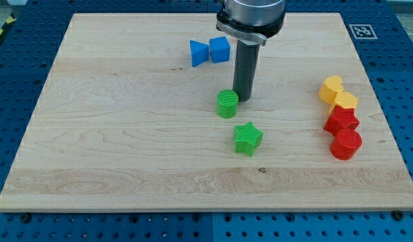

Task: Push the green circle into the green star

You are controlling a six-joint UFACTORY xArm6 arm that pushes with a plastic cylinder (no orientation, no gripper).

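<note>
The green circle (pixel 227 103) sits near the middle of the wooden board. The green star (pixel 247 138) lies a short way below and to the right of it, with a small gap between them. My tip (pixel 244 99) is at the circle's upper right edge, touching or nearly touching it. The dark rod rises from there to the arm's head at the view's top.
A blue triangle (pixel 199 53) and a blue cube (pixel 220 50) sit above the circle, left of the rod. At the view's right are a yellow heart (pixel 330 88), a yellow hexagon (pixel 345 102), a red star (pixel 341 121) and a red circle (pixel 345 144), packed together.
</note>
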